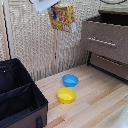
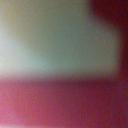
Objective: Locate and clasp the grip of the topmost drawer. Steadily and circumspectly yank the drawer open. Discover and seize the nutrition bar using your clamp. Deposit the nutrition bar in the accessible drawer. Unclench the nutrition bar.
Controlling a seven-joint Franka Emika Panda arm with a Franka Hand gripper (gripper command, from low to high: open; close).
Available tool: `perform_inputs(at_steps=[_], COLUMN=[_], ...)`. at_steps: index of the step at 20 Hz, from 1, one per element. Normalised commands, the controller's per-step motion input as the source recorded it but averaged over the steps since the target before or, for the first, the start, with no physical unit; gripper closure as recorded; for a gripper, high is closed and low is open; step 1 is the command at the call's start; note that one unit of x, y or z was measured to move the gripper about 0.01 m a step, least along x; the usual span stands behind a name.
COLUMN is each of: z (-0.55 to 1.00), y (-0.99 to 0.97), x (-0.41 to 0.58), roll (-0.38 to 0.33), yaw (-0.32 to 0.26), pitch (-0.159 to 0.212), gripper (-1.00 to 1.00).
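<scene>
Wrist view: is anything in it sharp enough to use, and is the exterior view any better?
Wrist view: fully out of focus, only pale grey-green and red blurs, nothing identifiable. Exterior view: soft and low-resolution but readable; the nutrition bar hangs at the clamp, the pulled-out topmost drawer and both bowls are clear, with no strong glare.

Light wooden table (image 1: 95, 100), blue bowl (image 1: 70, 80), yellow bowl (image 1: 66, 95), black bin (image 1: 20, 100)

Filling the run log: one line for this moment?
phase: carry | clamp: shut on nutrition bar, aloft | topmost drawer: open | blue bowl, yellow bowl: on table
</scene>
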Motion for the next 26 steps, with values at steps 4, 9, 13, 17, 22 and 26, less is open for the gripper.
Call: perform_inputs(at_steps=[4, 9, 13, 17, 22, 26], z=[0.91, 0.89, 0.92, 0.85, 0.72, 0.47], y=[-0.45, -0.55, -0.71, -0.84, -0.9, -0.88], x=[0.476, 0.41, 0.201, 0.0, 0.0, 0.0], roll=[0.042, 0.08, 0.084, 0.117, 0.142, 0.131], yaw=[-0.078, -0.056, -0.059, -0.033, -0.001, 0.002], pitch=[0.066, 0.01, 0.018, 0.017, 0.004, 0.01], gripper=[1.0, 1.0, 1.0, 1.0, 1.0, 1.0])
